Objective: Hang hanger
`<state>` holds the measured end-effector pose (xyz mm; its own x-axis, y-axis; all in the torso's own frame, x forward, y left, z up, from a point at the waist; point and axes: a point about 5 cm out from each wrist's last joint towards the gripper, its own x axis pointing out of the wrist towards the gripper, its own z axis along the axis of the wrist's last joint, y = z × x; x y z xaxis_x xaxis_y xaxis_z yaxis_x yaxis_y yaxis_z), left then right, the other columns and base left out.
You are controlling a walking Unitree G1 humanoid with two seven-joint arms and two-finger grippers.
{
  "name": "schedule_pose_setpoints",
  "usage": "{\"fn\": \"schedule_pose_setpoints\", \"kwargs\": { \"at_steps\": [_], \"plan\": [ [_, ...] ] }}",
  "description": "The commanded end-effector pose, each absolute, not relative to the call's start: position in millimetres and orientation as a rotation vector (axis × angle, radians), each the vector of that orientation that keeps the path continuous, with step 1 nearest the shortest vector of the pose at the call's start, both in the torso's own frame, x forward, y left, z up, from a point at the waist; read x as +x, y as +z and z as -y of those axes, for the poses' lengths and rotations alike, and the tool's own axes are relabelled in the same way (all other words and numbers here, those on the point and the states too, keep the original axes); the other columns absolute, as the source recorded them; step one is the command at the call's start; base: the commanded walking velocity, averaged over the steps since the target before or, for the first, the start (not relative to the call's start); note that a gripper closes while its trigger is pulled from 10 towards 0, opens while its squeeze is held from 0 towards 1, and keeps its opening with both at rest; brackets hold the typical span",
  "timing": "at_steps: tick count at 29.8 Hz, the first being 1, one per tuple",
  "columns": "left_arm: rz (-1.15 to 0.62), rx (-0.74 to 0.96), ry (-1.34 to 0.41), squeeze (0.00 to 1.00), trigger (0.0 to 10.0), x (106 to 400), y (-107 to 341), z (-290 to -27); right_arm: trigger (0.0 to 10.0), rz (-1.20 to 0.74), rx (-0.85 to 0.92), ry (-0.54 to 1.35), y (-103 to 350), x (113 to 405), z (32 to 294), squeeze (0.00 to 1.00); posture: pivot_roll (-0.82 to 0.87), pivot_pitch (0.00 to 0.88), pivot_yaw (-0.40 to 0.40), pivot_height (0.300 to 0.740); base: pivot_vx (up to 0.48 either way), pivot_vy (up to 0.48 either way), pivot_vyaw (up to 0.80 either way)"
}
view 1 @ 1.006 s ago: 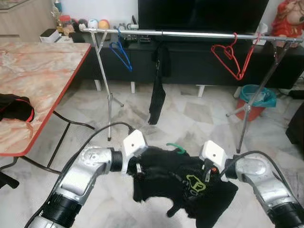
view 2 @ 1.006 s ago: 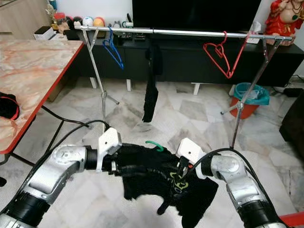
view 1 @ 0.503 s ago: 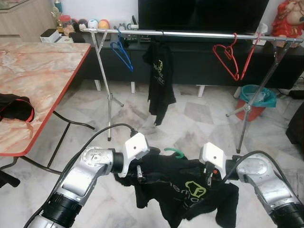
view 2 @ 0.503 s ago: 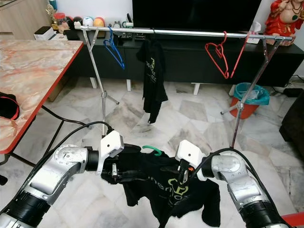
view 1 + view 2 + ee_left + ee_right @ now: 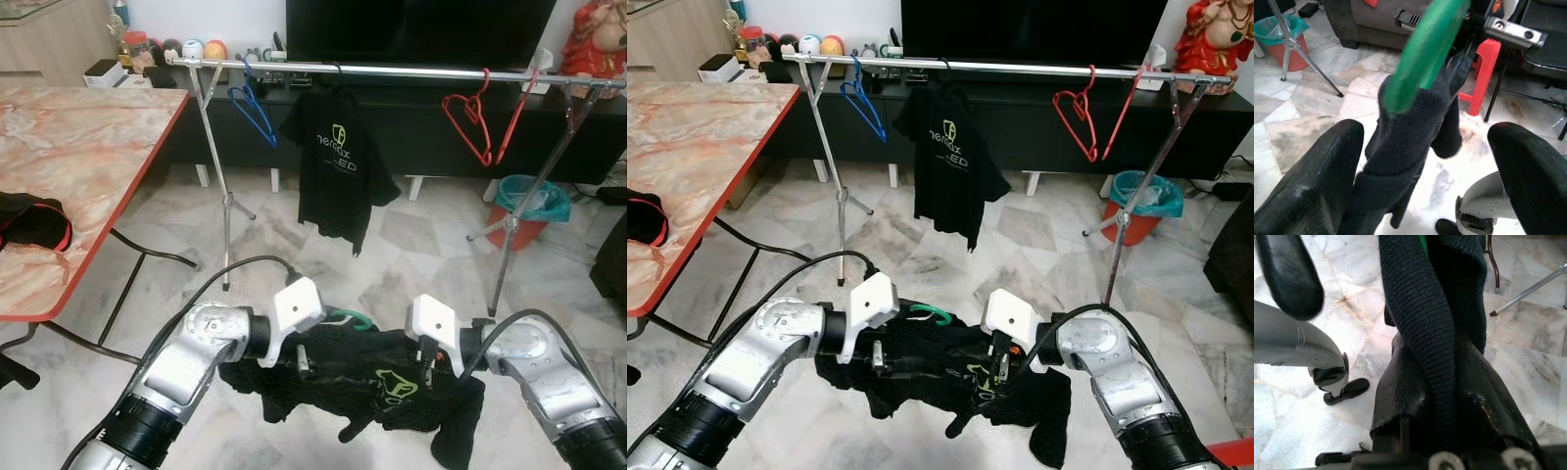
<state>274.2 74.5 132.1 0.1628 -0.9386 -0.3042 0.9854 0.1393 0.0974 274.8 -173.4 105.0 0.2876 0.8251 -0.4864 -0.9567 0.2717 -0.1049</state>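
Marble-patterned floor (image 5: 411, 245) spreads out below, and across the back runs the long silver clothes rail (image 5: 392, 70) on its tripod legs. On the robot's left sits the red-edged marble counter (image 5: 69, 166) with a black and red garment (image 5: 29, 220) lying on it. From the rail hangs a black printed T-shirt (image 5: 338, 176), a blue hanger (image 5: 253, 110) to its left and red hangers (image 5: 475, 117) to its right. Down low between both arms, a second black T-shirt (image 5: 377, 392) is bunched on a green hanger (image 5: 351, 318). The left hand (image 5: 1415, 161) has its fingers spread wide apart, dark fabric draped between them. The right hand (image 5: 1415, 347) has cloth bunched over it; its fingers are closed on the fabric.
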Motion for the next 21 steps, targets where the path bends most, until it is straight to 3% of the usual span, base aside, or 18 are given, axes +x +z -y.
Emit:
{"fn": "schedule_pose_setpoints", "kwargs": {
  "at_steps": [1,7,8,9,10,11,12,21],
  "plan": [
    [-0.19,0.339,-1.408,0.0,10.0,275.8,132.3,-72.8,10.0,-0.319,-0.417,1.258,115.0,274.8,168.9,0.0,0.0,0.0,-0.031,0.74,0.0,0.0,0.0],
    [-0.204,0.344,-1.423,0.0,9.9,274.9,130.6,-70.5,10.0,-0.318,-0.423,1.257,116.8,274.4,168.8,0.0,0.0,0.0,-0.03,0.74,0.0,0.0,0.0],
    [-0.21,0.352,-1.427,0.0,8.1,274.7,130.1,-70.7,10.0,-0.317,-0.423,1.256,117.0,274.4,168.8,0.0,0.0,0.0,-0.03,0.74,0.0,0.0,0.0],
    [-0.216,0.361,-1.429,0.0,5.7,274.6,129.3,-71.3,10.0,-0.314,-0.423,1.251,117.7,274.9,168.3,0.0,0.0,0.0,-0.029,0.74,0.0,0.0,0.0],
    [-0.217,0.362,-1.427,0.0,5.7,274.6,129.0,-71.5,10.0,-0.313,-0.423,1.248,118.1,275.4,168.0,0.0,0.0,0.0,-0.029,0.74,0.0,0.0,0.0],
    [-0.216,0.361,-1.426,0.0,4.1,274.6,129.0,-71.4,10.0,-0.312,-0.421,1.247,118.3,275.6,167.8,0.0,0.0,0.0,-0.029,0.74,0.0,0.0,0.0],
    [-0.216,0.356,-1.429,0.0,0.0,274.5,129.3,-70.9,10.0,-0.311,-0.419,1.249,118.6,275.6,167.1,0.0,0.0,0.0,-0.029,0.74,0.0,0.0,0.0],
    [-0.224,0.349,-1.457,0.0,0.0,270.9,129.1,-69.1,10.0,-0.329,-0.43,1.237,115.7,276.4,168.5,0.0,0.01,0.0,-0.031,0.74,0.0,0.0,0.0]
  ]
}}
